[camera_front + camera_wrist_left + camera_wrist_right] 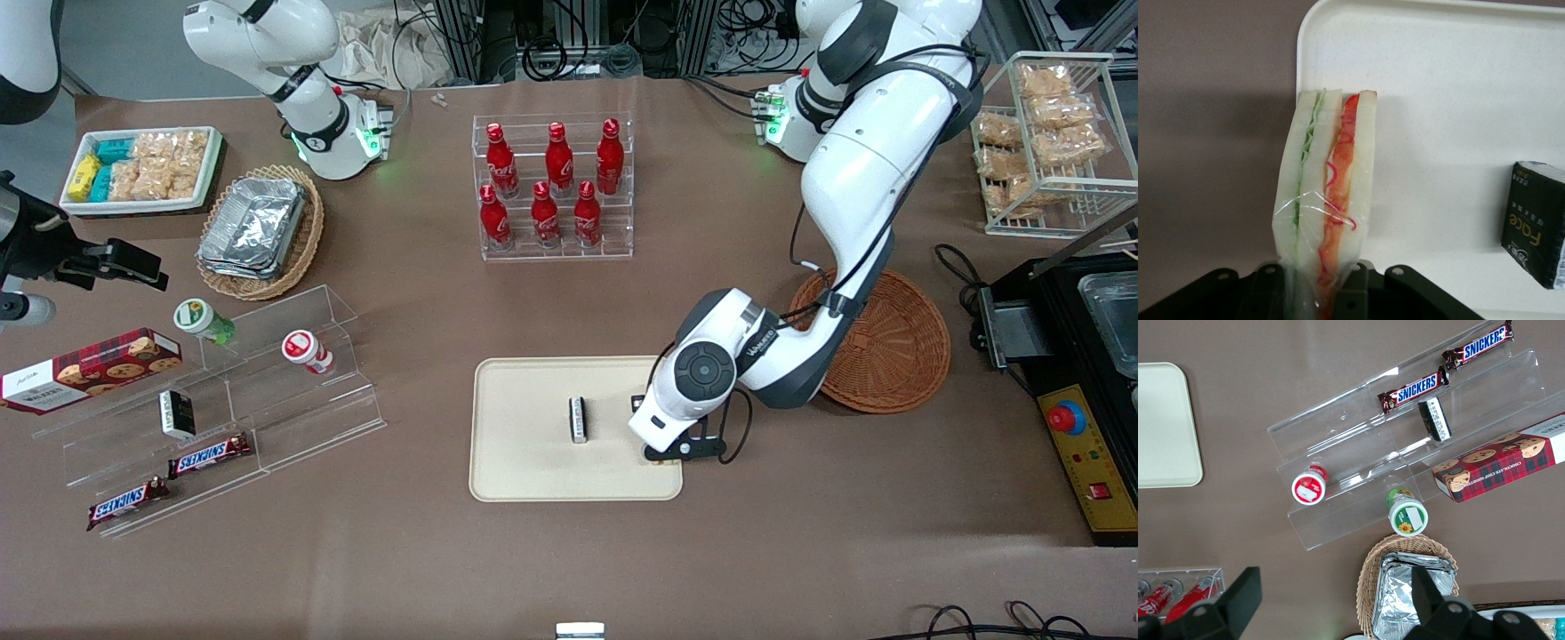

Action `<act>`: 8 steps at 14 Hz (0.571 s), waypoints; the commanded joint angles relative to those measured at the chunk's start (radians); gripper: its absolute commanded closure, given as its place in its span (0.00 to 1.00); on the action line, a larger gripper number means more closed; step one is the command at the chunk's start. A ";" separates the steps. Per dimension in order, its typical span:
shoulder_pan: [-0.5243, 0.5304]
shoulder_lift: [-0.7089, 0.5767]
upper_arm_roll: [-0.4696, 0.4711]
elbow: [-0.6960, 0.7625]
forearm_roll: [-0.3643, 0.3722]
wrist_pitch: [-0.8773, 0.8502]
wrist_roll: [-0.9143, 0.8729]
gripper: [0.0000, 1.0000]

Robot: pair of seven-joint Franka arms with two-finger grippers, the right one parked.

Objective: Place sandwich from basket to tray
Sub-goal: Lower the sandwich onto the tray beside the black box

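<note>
My left gripper (662, 453) hangs low over the cream tray (533, 471), at the tray's edge toward the working arm's end. It is shut on the sandwich (1328, 187), a film-wrapped wedge of white bread with green and orange-red filling. The fingers (1361, 283) pinch the wedge's narrow end, and its wide end points out over the tray's corner (1458, 80). In the front view the wrist hides nearly all of the sandwich. The round reddish-brown basket (889, 347) lies beside the tray, partly under the arm, and nothing shows in it.
A small black packet (579, 419) stands on the tray near its middle, seen also as a dark box (1537, 232) beside the sandwich. A clear rack of red bottles (553, 187) stands farther back. A black machine (1085, 400) sits near the basket.
</note>
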 commanded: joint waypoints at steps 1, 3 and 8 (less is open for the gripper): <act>-0.014 0.014 0.008 0.025 0.018 0.019 -0.012 1.00; -0.014 0.011 0.008 0.026 0.018 0.020 -0.007 1.00; -0.016 0.040 0.008 0.031 0.018 0.062 -0.016 1.00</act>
